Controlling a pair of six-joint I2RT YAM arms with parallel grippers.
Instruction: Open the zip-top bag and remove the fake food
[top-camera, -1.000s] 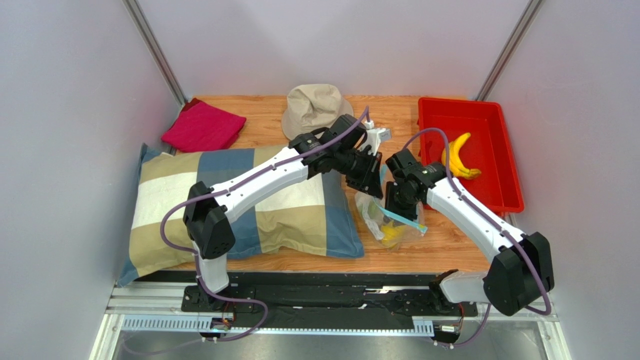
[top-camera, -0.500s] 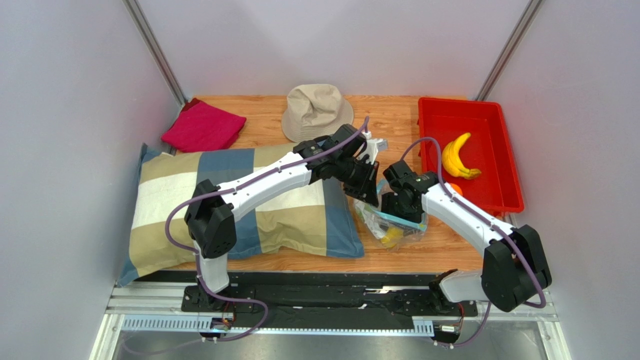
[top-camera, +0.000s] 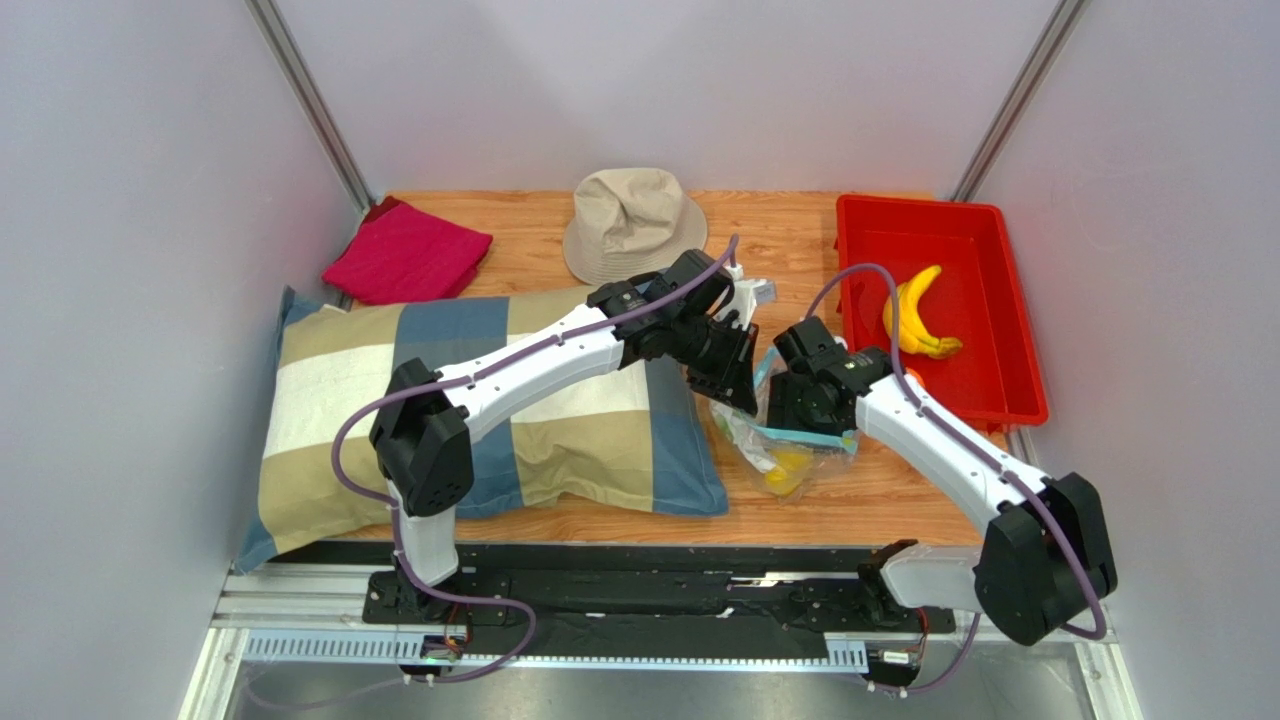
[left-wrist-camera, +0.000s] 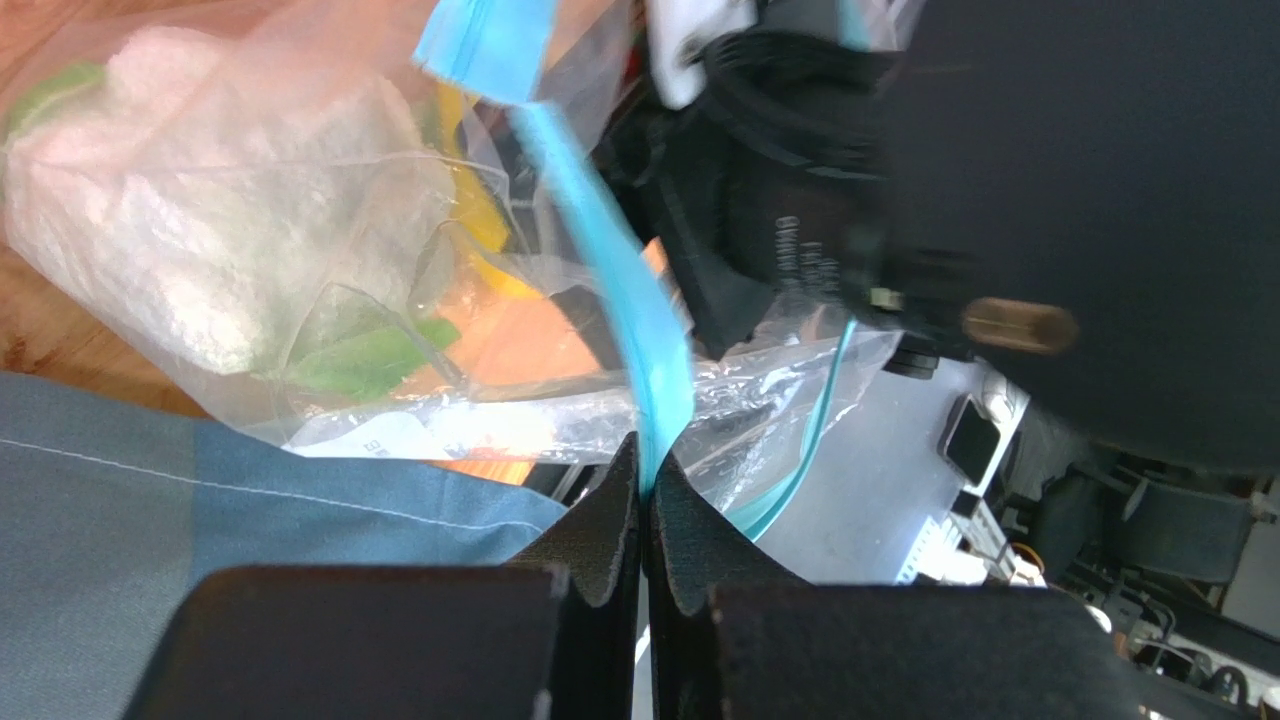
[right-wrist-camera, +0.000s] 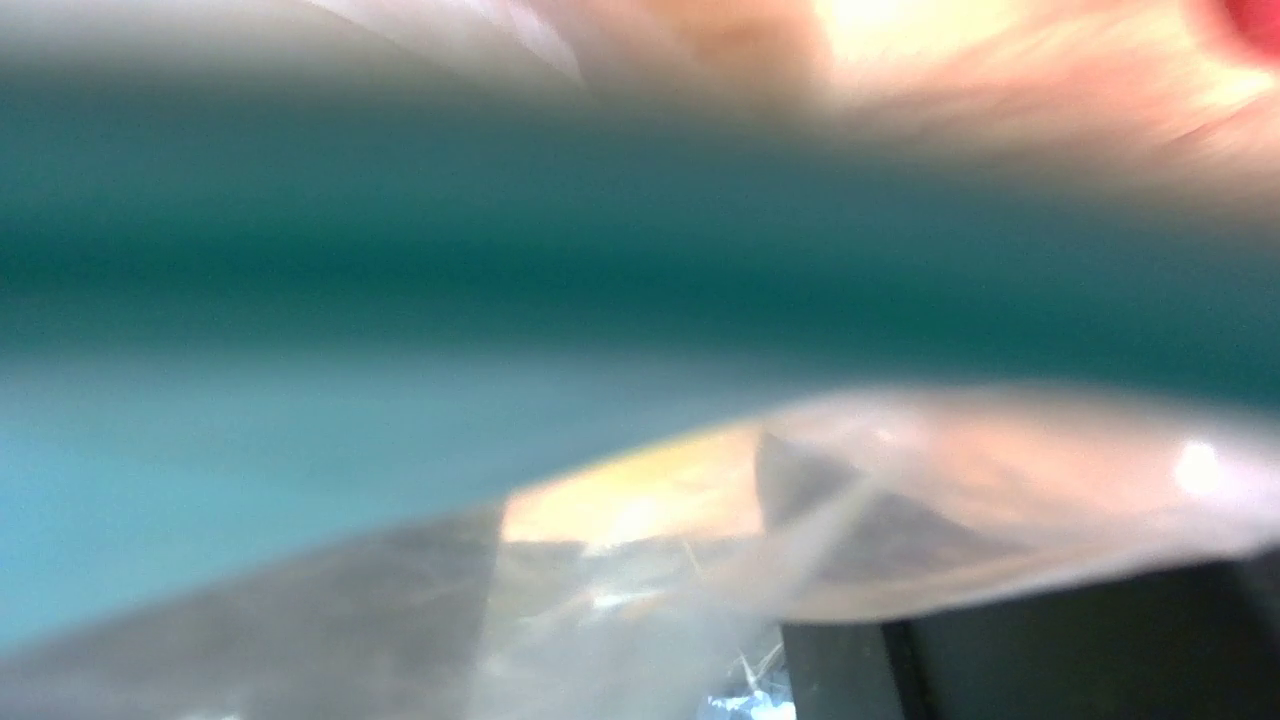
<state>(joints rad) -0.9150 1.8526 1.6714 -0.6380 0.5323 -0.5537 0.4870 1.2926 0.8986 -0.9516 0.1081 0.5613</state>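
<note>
The clear zip-top bag (top-camera: 774, 447) lies on the wooden table between the two grippers, with its light blue zip strip (left-wrist-camera: 609, 255) spread apart. My left gripper (left-wrist-camera: 646, 473) is shut on the strip and also shows in the top view (top-camera: 739, 387). Through the plastic I see the white-and-green cauliflower (left-wrist-camera: 181, 255) and a yellow fruit (top-camera: 783, 468). My right gripper (top-camera: 793, 408) is at the bag's mouth. In its blurred wrist view the strip (right-wrist-camera: 451, 300) crosses close up, and its fingers (right-wrist-camera: 872, 510) show apart behind plastic. The yellow banana (top-camera: 914, 315) lies in the red tray.
A red tray (top-camera: 999, 300) stands at the back right. A checked pillow (top-camera: 346, 405) fills the left side, under my left arm. A beige hat (top-camera: 634, 210) and a red cloth (top-camera: 403, 252) lie at the back.
My right gripper dipped toward the bag's mouth and opened wider. My left gripper shifted slightly nearer and kept its hold on the strip.
</note>
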